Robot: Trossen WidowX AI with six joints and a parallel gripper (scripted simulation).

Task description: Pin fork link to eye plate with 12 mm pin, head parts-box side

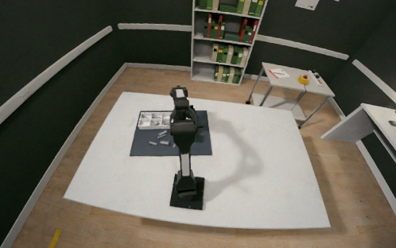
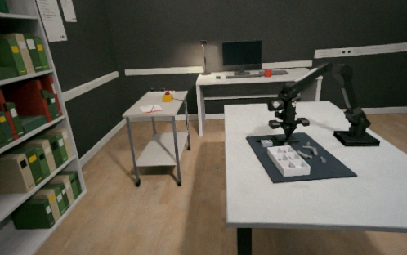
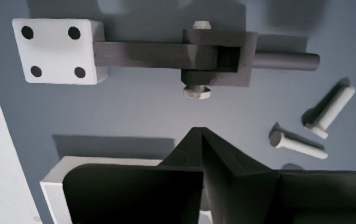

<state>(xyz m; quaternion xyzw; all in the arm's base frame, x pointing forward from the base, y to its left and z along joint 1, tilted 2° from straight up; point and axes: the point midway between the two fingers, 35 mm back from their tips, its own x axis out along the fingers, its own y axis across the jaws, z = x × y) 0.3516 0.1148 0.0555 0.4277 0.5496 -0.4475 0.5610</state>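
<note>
In the wrist view the eye plate's dark bar [image 3: 142,54] runs right from its white four-hole base block [image 3: 55,50] into the dark fork link [image 3: 220,57], whose stem [image 3: 287,61] points right. A light pin crosses both fork cheeks and the eye. Its head [image 3: 196,92] stands a little off the fork cheek on the near side, toward the parts box [image 3: 52,187], and its tip [image 3: 202,24] sticks out on the far side. My gripper [image 3: 198,134] is shut and empty, a short way from the pin head and not touching it. It hangs above the mat in the exterior view [image 2: 288,136].
Two loose light pins [image 3: 330,110] [image 3: 297,145] lie on the dark mat to the right of the fork. The white compartmented parts box [image 2: 288,160] stands on the mat [image 2: 305,159] next to the assembly. The arm's base [image 2: 355,138] stands at the table's far right.
</note>
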